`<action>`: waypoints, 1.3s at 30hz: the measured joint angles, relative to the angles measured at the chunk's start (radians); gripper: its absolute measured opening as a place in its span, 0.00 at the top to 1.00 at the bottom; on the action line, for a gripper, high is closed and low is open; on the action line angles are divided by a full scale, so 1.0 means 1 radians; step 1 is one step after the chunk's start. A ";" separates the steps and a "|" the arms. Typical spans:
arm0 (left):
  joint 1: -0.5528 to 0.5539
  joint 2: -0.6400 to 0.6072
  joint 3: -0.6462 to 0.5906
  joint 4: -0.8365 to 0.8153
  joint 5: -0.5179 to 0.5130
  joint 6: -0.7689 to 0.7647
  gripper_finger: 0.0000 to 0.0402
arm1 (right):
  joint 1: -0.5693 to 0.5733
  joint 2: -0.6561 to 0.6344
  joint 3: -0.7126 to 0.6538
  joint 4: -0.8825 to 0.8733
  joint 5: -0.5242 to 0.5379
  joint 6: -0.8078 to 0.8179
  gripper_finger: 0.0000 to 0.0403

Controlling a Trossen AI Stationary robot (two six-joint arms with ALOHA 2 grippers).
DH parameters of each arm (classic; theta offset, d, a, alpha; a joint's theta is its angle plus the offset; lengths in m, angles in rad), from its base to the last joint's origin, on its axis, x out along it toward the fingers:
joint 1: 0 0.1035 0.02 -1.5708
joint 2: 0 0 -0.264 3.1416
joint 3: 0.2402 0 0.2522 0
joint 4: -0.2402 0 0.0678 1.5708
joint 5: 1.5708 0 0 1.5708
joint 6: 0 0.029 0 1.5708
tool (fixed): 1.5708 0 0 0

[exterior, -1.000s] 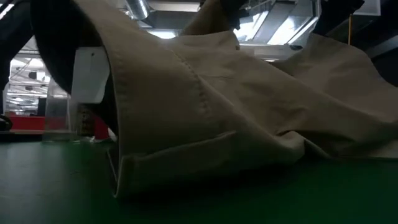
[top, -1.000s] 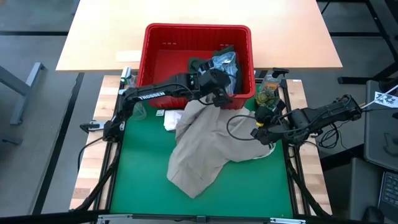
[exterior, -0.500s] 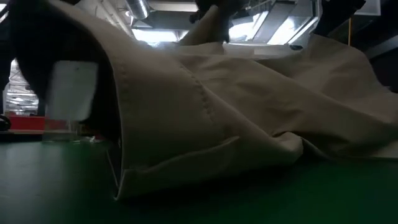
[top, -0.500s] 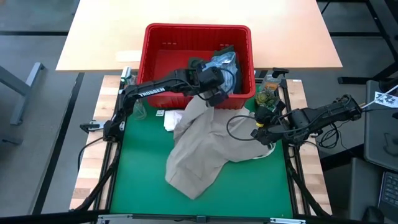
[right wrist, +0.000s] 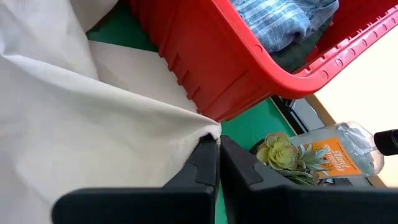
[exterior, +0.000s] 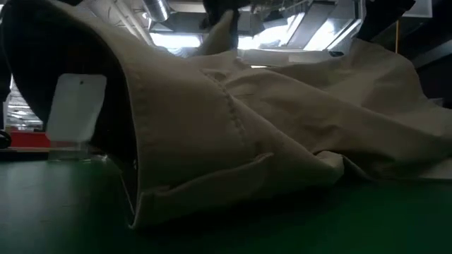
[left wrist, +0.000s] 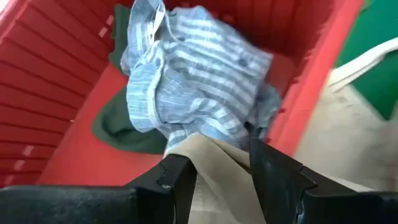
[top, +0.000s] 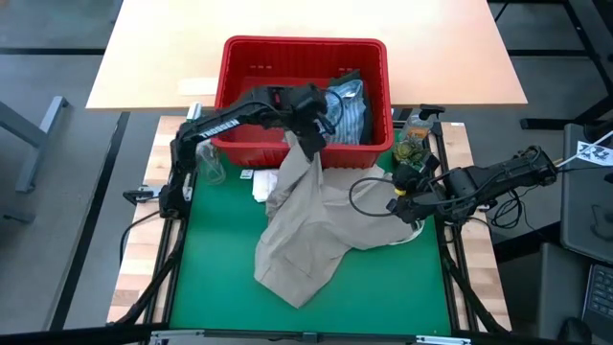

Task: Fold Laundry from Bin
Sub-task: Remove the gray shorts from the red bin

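The tan garment [top: 306,230] lies spread on the green mat, and its far part rises to the red bin's near wall. My left gripper [top: 310,142] is part open around that raised part, just above the bin's near rim [top: 287,146]. Near the mat's right side my right gripper [top: 400,201] is shut on another edge of the tan garment. In the bin [left wrist: 56,74] lie the blue-white striped shirt [left wrist: 199,81] and a dark green garment [left wrist: 121,127]. A small white cloth [top: 261,184] lies on the mat by the tan garment's left edge. My left gripper has a bunched part of the tan garment [left wrist: 214,165] between its two parted fingers [left wrist: 181,180], coming slantwise from above. The cloth hangs from the fingers in a peak [exterior: 222,28], and the remainder of the garment lies on the mat. My right gripper pinches a corner of the tan garment's edge [right wrist: 210,132] between its two fingers [right wrist: 205,165], which slant down toward it. From there the cloth runs in a fairly flat sheet toward the mat.
A spray bottle [right wrist: 339,152] and a small succulent [right wrist: 283,152] stand at the bin's right corner, close to my right gripper. A clear cup [top: 211,168] stands at the mat's far left. A white tag [exterior: 76,106] shows behind the garment. The mat's near part is bare.
My left gripper has gone toward the table's left and far edges, along the bin's near rim, and has turned as it went. It has drawn the tan garment's raised part with it, while the part on the mat has stayed in place.
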 joint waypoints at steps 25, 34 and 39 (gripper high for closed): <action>0.152 -0.121 -0.004 -0.299 0.568 -0.234 0.65 | 0.000 0.000 0.000 0.000 0.000 0.000 0.99; -0.063 -0.155 -0.021 -0.293 0.621 -0.301 0.65 | 0.002 0.000 0.000 -0.002 0.000 -0.001 0.99; -0.229 -0.155 -0.036 -0.292 0.470 -0.345 0.65 | 0.002 0.000 0.000 -0.002 -0.001 -0.001 0.99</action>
